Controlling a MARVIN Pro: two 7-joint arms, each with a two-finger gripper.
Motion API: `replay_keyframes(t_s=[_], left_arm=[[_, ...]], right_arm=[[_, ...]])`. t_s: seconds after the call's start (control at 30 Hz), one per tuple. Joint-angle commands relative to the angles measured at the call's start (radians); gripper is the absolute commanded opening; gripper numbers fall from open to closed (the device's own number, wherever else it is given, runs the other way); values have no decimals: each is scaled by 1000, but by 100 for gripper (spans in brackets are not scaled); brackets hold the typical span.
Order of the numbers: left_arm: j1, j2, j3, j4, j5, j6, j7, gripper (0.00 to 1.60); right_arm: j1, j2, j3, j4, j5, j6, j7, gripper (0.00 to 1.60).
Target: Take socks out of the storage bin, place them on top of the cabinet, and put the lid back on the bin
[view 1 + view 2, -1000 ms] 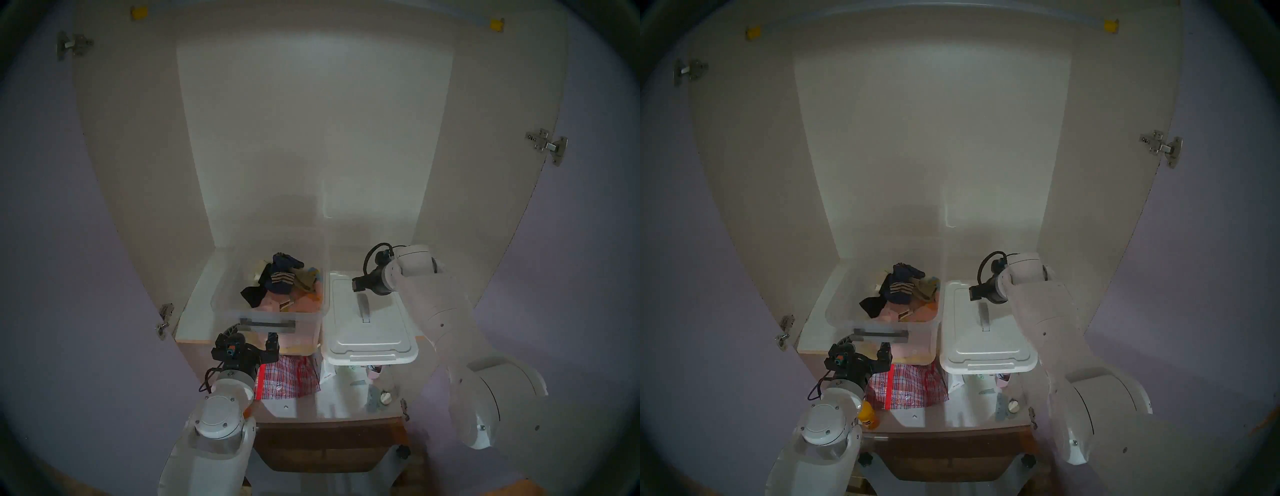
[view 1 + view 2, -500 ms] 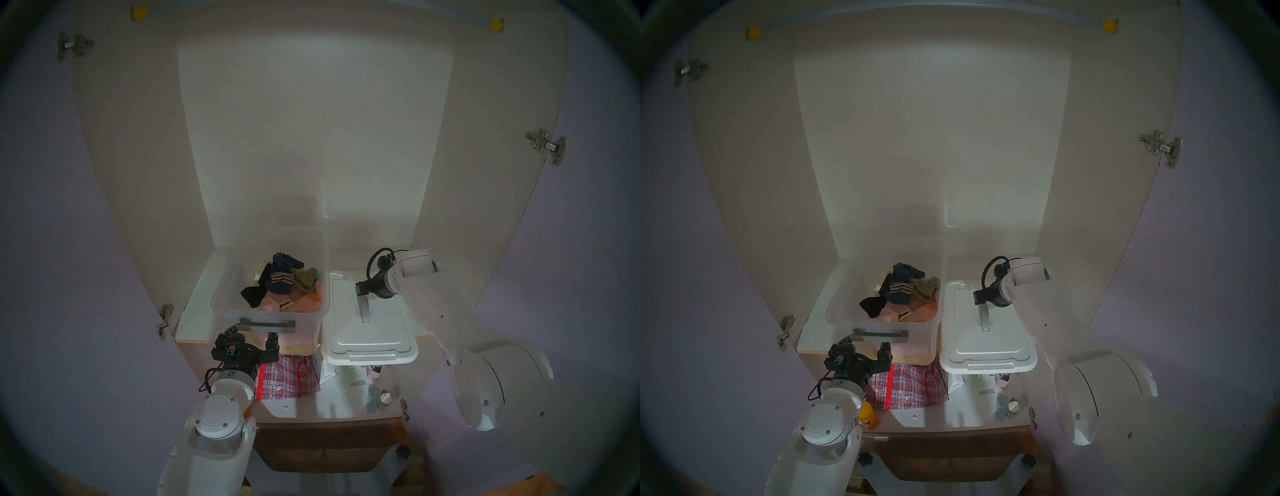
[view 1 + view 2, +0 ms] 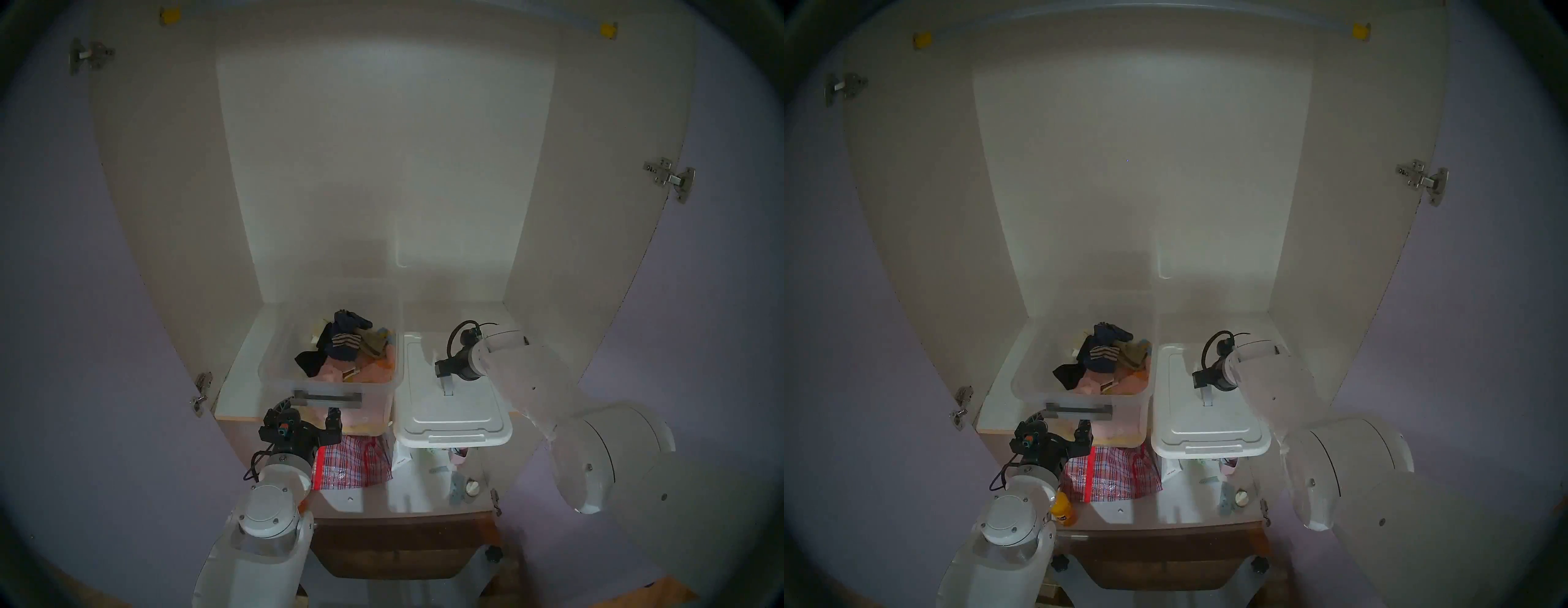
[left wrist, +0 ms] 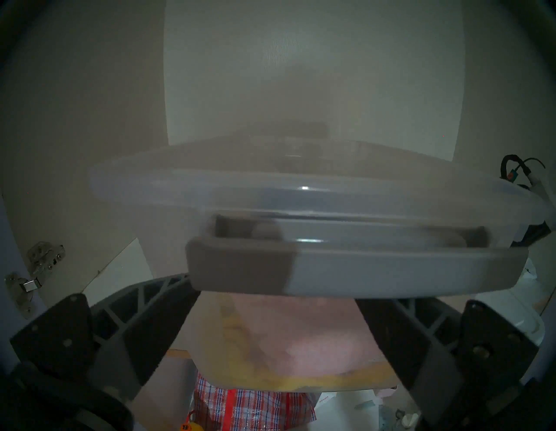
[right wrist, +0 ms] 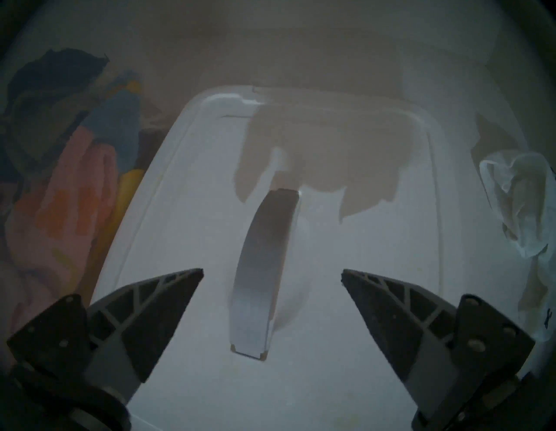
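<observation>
The clear storage bin [image 3: 275, 373] stands open on the cabinet's shelf board [image 3: 239, 382], holding a navy striped sock [image 3: 344, 342], a black sock [image 3: 311, 361] and pink fabric. To its right lies the white lid [image 3: 456, 414] on the same shelf. My right gripper [image 5: 272, 272] hangs open just above the lid [image 5: 195, 180], one finger on each side of the grey strap handle [image 5: 264, 255]. White socks [image 5: 520, 204] lie right of the lid, hidden by my right arm in the head views. My left gripper [image 4: 276, 304] is open under the bin's grey bar handle [image 4: 391, 271].
Lilac doors [image 3: 85, 297] stand open on both sides, with metal hinges [image 3: 203, 392] on the cabinet walls. On the lower shelf are a red-checked bag [image 3: 354, 463], a yellow bottle [image 3: 1064, 513] and small loose items [image 3: 464, 488].
My right gripper has come down and slightly forward over the lid's strap handle, and the right elbow has swung higher. The left arm, bin and lid have not moved.
</observation>
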Motion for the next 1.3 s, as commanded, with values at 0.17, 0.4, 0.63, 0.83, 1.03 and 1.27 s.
replay_keyframes(t_s=[0.17,0.4,0.63,0.83,1.03,1.27], left_arm=[[-21,4,1,-36,-1,-11,-3,160],[-21,7,3,-36,-3,-11,-1,160],[-22,8,4,-35,-4,-11,2,160],[-22,9,6,-33,-5,-11,4,160],[-23,11,7,-32,-6,-10,7,160],[-23,13,9,-32,-8,-11,9,160]], right_arm=[[74,-34,19,109,9,-118,-41,67],[92,-25,24,135,8,-147,-42,57],[116,-5,38,115,13,-154,-56,14],[147,10,56,86,21,-154,-59,9],[181,16,99,58,44,-150,-80,6],[209,27,132,19,47,-147,-91,2]])
